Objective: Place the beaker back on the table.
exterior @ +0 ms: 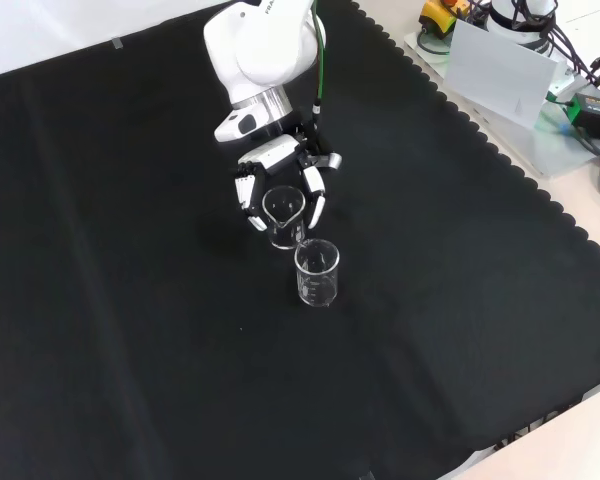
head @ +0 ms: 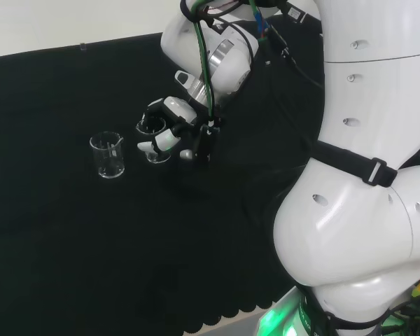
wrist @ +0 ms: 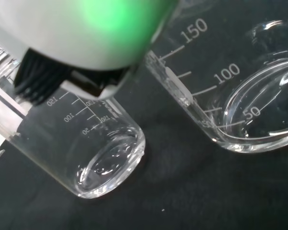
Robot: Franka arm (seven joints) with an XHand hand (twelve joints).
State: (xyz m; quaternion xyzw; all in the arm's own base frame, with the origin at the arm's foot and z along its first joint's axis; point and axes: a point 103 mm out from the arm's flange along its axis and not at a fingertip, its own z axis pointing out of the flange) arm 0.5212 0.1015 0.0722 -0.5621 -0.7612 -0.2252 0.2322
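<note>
Hand (exterior: 280, 180) curled round the held beaker (exterior: 283, 215), upright, base right down at the black cloth (exterior: 130, 330), maybe touching, hard to tell. Second beaker (exterior: 317, 272) just beside it, so straight up to clear.

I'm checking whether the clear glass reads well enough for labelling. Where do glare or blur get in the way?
Wrist view: a blurred white part of the hand with green glow covers the top of the second beaker; highlights streak that beaker too. Head and front views: only rims stand out against the black cloth.
</note>
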